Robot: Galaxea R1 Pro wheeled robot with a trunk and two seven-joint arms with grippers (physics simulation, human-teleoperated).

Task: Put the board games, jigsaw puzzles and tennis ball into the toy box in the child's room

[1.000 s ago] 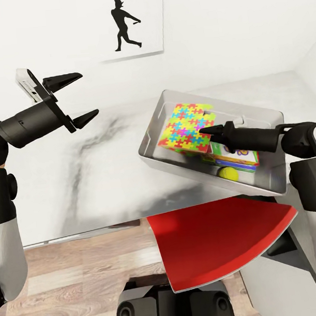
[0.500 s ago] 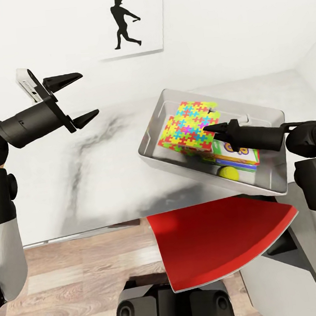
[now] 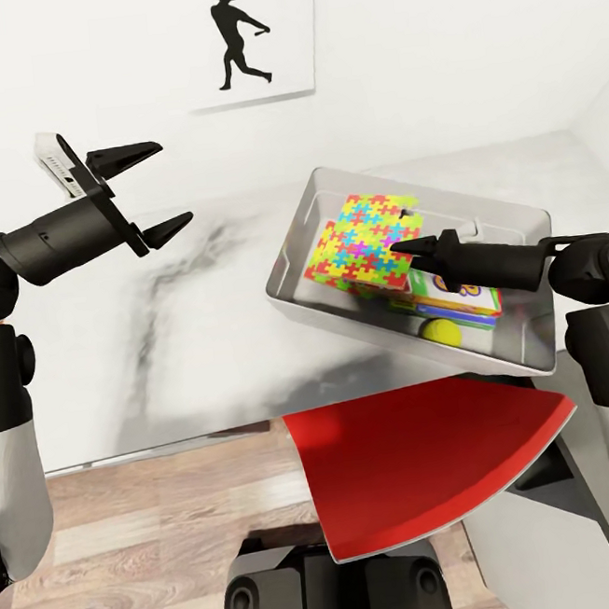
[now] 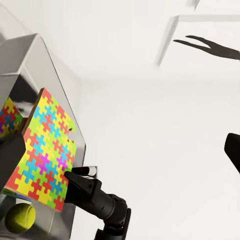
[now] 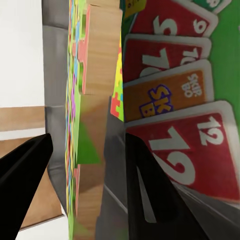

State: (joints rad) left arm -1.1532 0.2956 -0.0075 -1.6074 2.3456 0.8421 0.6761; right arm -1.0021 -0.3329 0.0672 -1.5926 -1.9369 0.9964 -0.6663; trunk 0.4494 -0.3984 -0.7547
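Note:
The grey toy box (image 3: 520, 343) sits on the pale mottled table (image 3: 157, 329), at the right. Inside it a jigsaw puzzle box (image 3: 362, 242) with bright puzzle-piece print leans on stacked game boxes (image 3: 454, 304), with the tennis ball (image 3: 439, 331) beside them. My right gripper (image 3: 400, 249) is open at the puzzle box's side; in the right wrist view its fingers (image 5: 20, 180) straddle the puzzle box's edge (image 5: 95, 90) with gaps, next to the Skip-Bo box (image 5: 175, 100). My left gripper (image 3: 157, 193) hangs open and empty above the table's left part. The left wrist view shows the puzzle box (image 4: 42, 150), the ball (image 4: 20, 217) and the right gripper (image 4: 75, 181).
A red curved surface (image 3: 425, 465) juts out below the table's front edge, over the wood-plank floor (image 3: 161, 545). A poster with a black batter silhouette (image 3: 239, 39) hangs on the white wall behind the table. The table's left half is bare.
The puzzle box has tipped slightly and settled against the game boxes. My right gripper has drawn back a little to the right. The left arm is still.

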